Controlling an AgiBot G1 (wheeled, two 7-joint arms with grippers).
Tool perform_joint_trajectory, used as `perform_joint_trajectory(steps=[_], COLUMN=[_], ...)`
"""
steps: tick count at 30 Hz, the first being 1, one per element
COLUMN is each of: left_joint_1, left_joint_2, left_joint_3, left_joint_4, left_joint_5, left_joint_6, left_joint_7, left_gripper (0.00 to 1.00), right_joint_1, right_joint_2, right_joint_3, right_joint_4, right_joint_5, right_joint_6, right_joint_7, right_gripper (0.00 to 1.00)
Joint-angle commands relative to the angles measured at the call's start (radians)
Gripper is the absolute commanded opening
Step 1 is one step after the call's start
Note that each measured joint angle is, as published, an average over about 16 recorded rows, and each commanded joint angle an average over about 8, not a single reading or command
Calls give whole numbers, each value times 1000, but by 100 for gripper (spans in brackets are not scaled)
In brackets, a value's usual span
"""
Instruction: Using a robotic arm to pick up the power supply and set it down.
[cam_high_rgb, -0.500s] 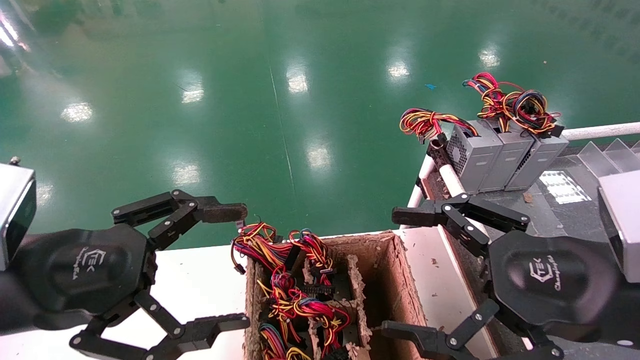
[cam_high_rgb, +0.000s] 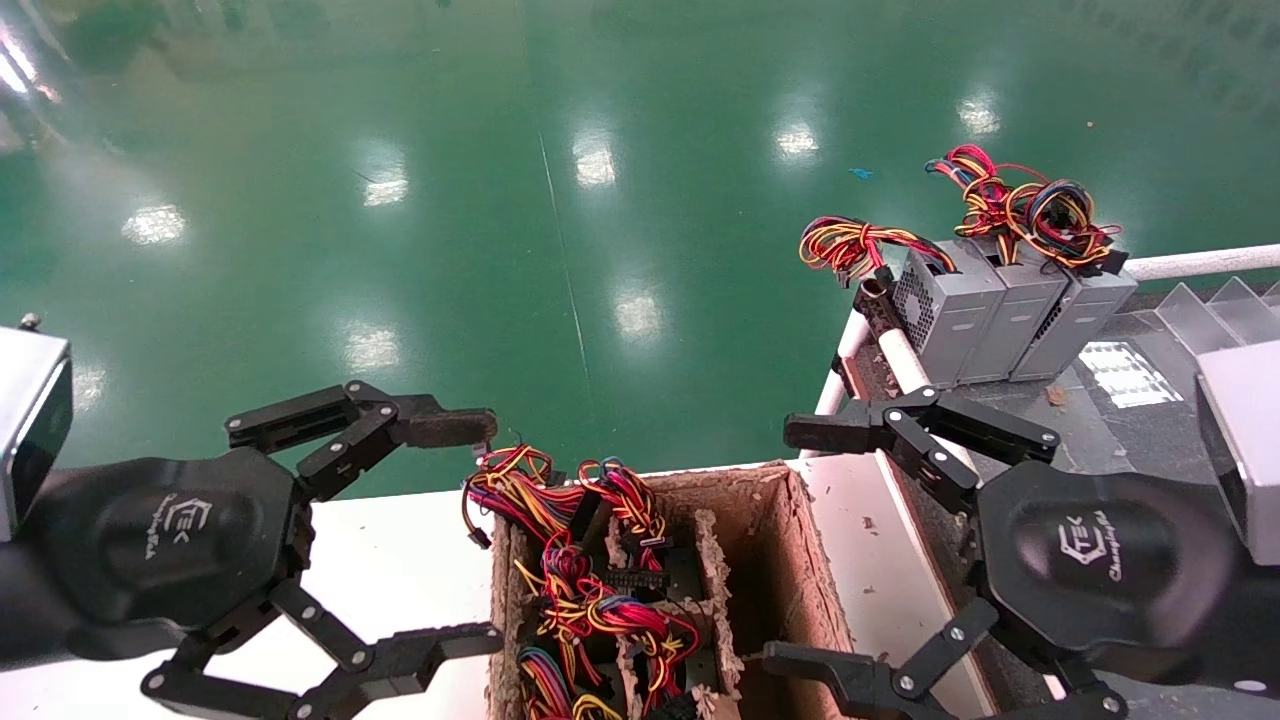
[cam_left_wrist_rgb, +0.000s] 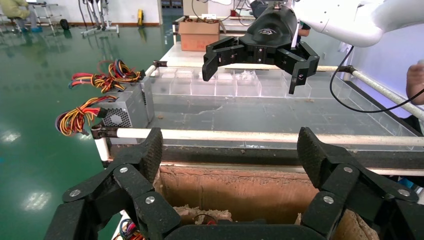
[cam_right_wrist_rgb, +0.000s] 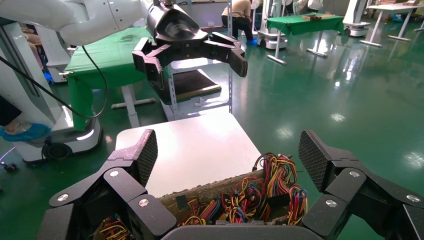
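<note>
Three grey power supplies (cam_high_rgb: 945, 318) stand in a row on the dark table at the right, their coloured wires (cam_high_rgb: 1030, 205) piled on top; the left wrist view shows them too (cam_left_wrist_rgb: 125, 107). More red, yellow and purple wires (cam_high_rgb: 585, 560) fill the left part of the brown cardboard box (cam_high_rgb: 775, 560), and the units below them are hidden. My left gripper (cam_high_rgb: 485, 532) hangs open just left of the box, empty. My right gripper (cam_high_rgb: 785, 545) hangs open over the box's right edge, also empty. In each wrist view the fingers (cam_left_wrist_rgb: 152, 150) (cam_right_wrist_rgb: 147, 152) stand wide apart.
The box sits on a white table (cam_high_rgb: 400, 560). A white rail (cam_high_rgb: 905, 360) edges the dark table (cam_high_rgb: 1130, 430), which carries clear dividers (cam_high_rgb: 1210, 305). The green floor (cam_high_rgb: 560, 200) lies beyond. Each wrist view shows the other arm's gripper farther off (cam_left_wrist_rgb: 260, 50) (cam_right_wrist_rgb: 190, 47).
</note>
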Motion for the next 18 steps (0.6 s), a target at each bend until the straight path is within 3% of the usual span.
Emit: perform_joint_trajectory(steps=[1,18], left_joint_1=[0,0], left_joint_2=[0,0], left_joint_3=[0,0], left_joint_4=[0,0], left_joint_5=[0,0], left_joint_6=[0,0], left_joint_7=[0,0], left_gripper=[0,0], right_joint_1=[0,0], right_joint_2=[0,0], right_joint_3=[0,0], right_joint_4=[0,0], right_joint_5=[0,0], right_joint_6=[0,0], right_joint_7=[0,0], right_gripper=[100,100])
